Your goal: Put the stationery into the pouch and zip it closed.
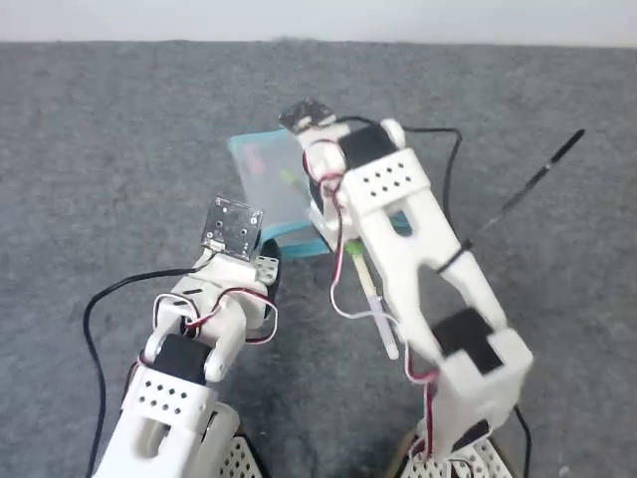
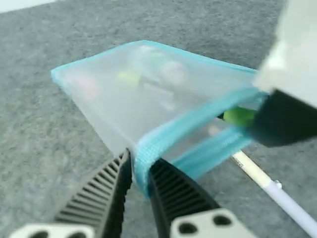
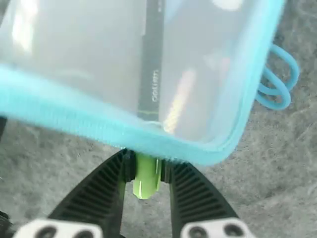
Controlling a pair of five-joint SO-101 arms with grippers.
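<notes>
Nearest the arm bases, the left jaws are pinched narrow on the pouch (image 2: 148, 94), gripping the end of its teal zip tape (image 2: 163, 141) where the mouth stops. Just beside them a pen (image 2: 270, 184) lies flat on the surface (image 1: 119, 129), not yet inside. Next out, the right jaws are closed on a green piece (image 3: 146, 181), whose tip sits at the pouch's mouth. Whether it is that pen's end I cannot tell. The pouch stretches away from both sets of jaws, mouth toward them, with a black pen (image 3: 151, 59) and other blurred items already within.

The step in hand looks like feeding the green piece through the mouth. To do it well, the left jaws should hold the tape end taut and slightly raised so the 2 tapes gape. The right jaws should slide the piece in low and straight along the pouch's length, letting go only once it is past the tape.

The pouch is soft translucent film, flat and rectangular, and likely to buckle if shoved. Its trim is woven teal tape, with a cord loop (image 3: 278, 82) at 1 side. The green piece looks like smooth, hard, rounded plastic. The surface is coarse grey felt-like fabric, which should resist sliding.
</notes>
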